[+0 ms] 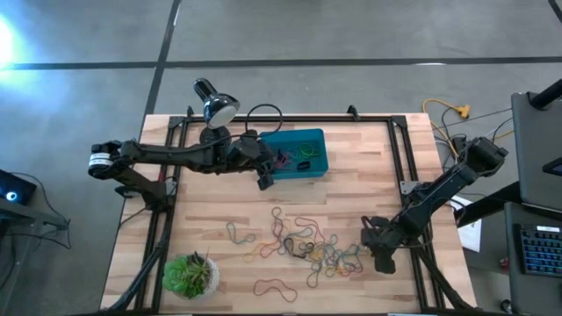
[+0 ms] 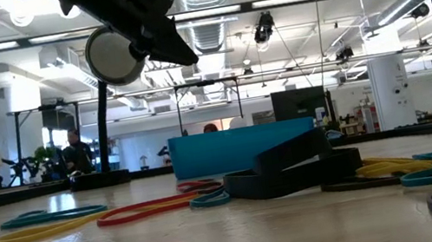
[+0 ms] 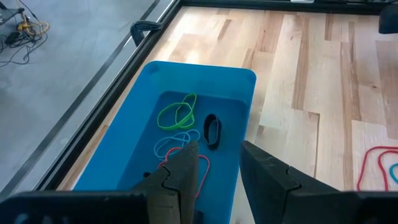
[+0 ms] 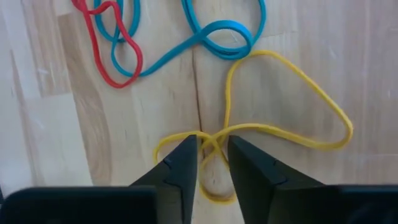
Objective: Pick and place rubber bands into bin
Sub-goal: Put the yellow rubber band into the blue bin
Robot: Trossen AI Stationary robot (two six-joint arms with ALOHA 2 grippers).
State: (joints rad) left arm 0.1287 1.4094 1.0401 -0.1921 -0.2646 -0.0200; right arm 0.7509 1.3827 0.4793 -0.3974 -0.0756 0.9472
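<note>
Open-plan lab: exposed ceiling ducts [image 2: 210, 30], workstations.
</note>
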